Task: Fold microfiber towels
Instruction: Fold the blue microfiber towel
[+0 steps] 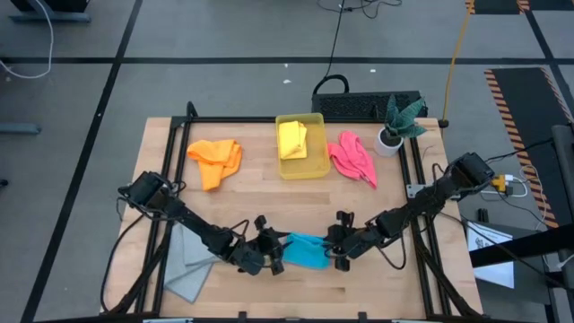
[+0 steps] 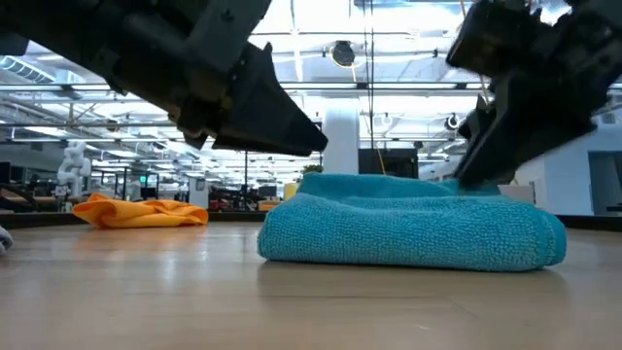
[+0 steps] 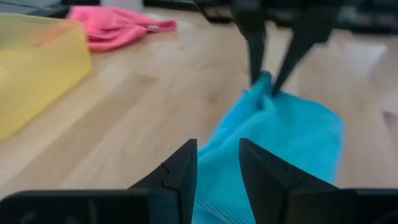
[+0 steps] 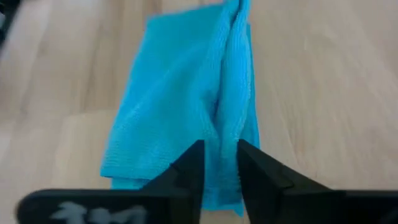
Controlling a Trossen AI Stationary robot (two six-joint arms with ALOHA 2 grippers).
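Blue towel (image 1: pixel 306 250) sits folded at the table's (image 1: pixel 359 287) front middle; I've got left hand (image 1: pixel 273 254) and right hand (image 1: pixel 337 249) at its two ends, fingers slightly apart, gripping nothing. Yellow (image 1: pixel 293 138) looks folded in the bin (image 1: pixel 316 166). Orange (image 1: pixel 216 161) and pink lie crumpled, grey mostly flat, so I judge three left.

Five small towels sit on the wooden tabletop: one orange (image 1: pixel 215 161), one yellow (image 1: pixel 293 139), one pink (image 1: pixel 352 158), one bright blue (image 1: pixel 305 250) and one light grey (image 1: pixel 189 265). One yellow plastic bin (image 1: pixel 312 170), one potted plant (image 1: pixel 397 125) and two robot arms complete the count.
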